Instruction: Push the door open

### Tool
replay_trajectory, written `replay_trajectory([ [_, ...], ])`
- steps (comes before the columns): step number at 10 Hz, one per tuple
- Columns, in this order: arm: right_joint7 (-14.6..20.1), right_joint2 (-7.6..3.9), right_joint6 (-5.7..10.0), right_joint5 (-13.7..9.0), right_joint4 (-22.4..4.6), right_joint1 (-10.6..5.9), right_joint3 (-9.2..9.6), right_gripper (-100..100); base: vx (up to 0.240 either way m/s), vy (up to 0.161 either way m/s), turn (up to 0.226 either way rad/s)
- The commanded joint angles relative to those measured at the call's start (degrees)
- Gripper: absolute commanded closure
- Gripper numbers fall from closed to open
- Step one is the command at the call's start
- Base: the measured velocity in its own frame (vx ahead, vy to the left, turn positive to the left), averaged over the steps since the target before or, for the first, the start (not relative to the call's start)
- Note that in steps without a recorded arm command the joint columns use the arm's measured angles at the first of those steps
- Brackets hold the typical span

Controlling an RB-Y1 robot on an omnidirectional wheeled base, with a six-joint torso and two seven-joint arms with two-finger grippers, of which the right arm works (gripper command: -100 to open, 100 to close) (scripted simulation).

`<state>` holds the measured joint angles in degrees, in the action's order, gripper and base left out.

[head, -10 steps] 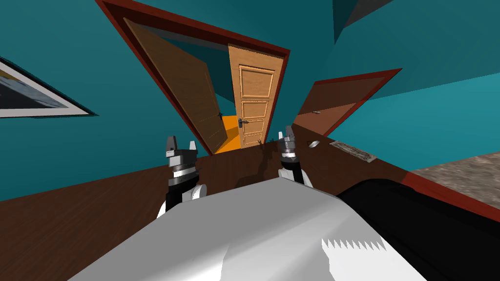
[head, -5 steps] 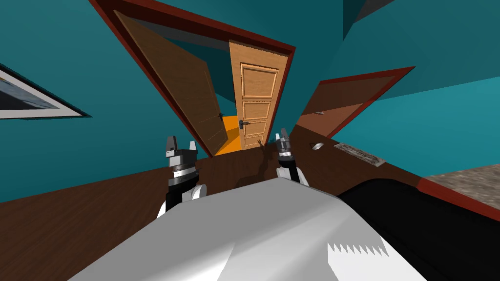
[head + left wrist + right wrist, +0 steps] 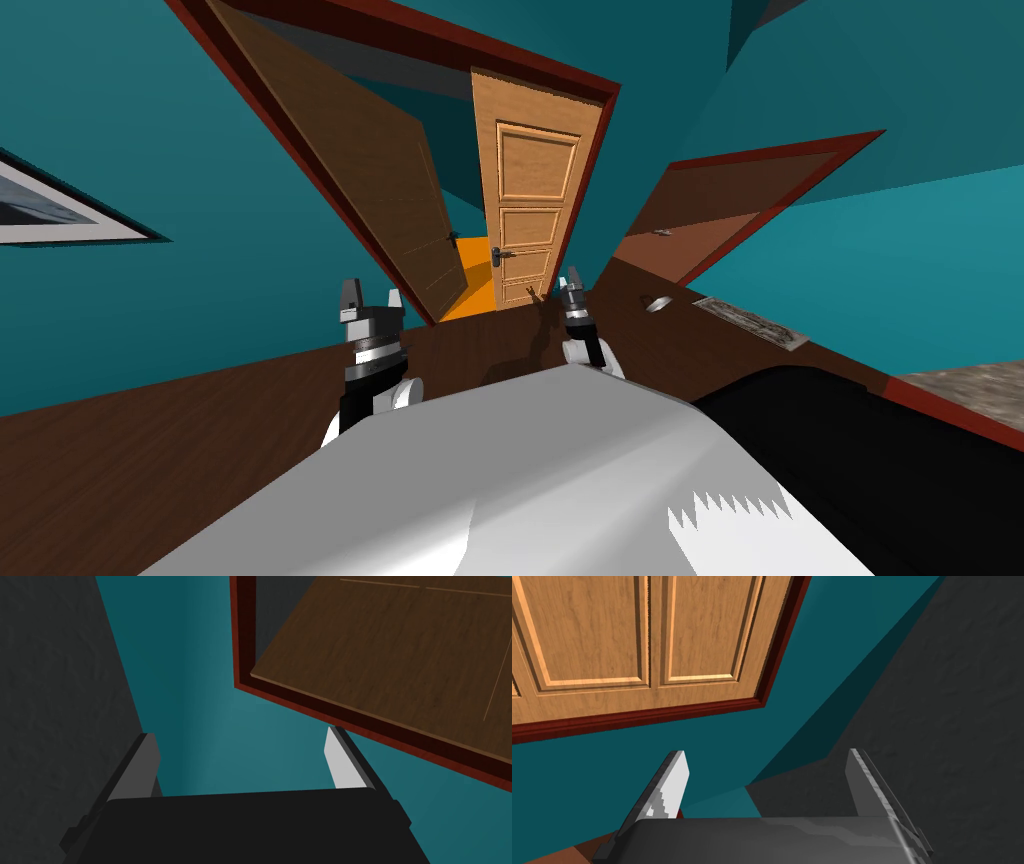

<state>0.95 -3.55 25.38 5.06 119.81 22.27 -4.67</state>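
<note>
In the upper centre of the head view the brown door (image 3: 370, 170) stands ajar, angled away. A narrow gap over orange floor (image 3: 470, 280) lies between its free edge and a lighter panelled door (image 3: 530, 200) beyond. The red frame (image 3: 244, 636) bounds the opening. The left gripper (image 3: 369, 297) and right gripper (image 3: 571, 285), fingers spread, sit short of it over bare dark floor (image 3: 180, 440).

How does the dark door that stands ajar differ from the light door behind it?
Colour: the dark door is deep brown; the light door is pale wood. Surface: the dark door is flat, with only thin lines; the light door has framed panels. Pose: the dark door is swung away at an angle; the light door faces me flat. Both carry a small dark handle.
</note>
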Motion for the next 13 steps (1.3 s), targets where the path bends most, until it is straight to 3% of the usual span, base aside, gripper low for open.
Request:
replay_trajectory([
  [1,-0.2,-0.01,-0.10,0.0,-1.8,-0.87,0.14,-100,0.091,-0.005,0.019],
  [13,-1.1,-0.74,-2.07,-1.2,-16.6,-9.54,-0.33,-100,0.096,-0.003,0.024],
])
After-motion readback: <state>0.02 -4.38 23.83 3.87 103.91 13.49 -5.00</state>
